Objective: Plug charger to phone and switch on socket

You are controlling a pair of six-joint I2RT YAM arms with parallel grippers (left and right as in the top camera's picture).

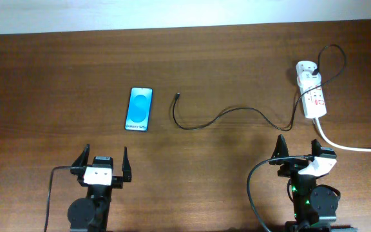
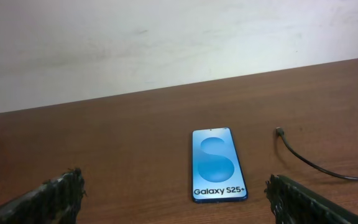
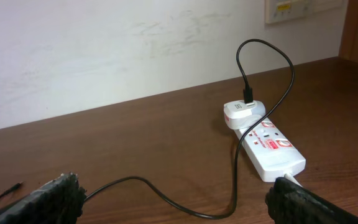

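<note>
Phone [image 1: 140, 109] flat, long axis front-to-back

I read "Galaxy S25+" on the phone [image 2: 219, 164], at its lower screen edge. The red marks on the socket [image 3: 272, 149] are too small for me to read.

The phone [image 1: 140, 109] lies flat ahead of my left claw [image 1: 105, 150], blue screen up and its text edge toward me. The charger [image 1: 224, 116] leaves its plug tip [image 1: 177, 96] loose right of the phone, not touching it, and snakes to the white adapter [image 1: 304, 67] in the socket [image 1: 314, 100] ahead of my right claw [image 1: 297, 140].
</note>
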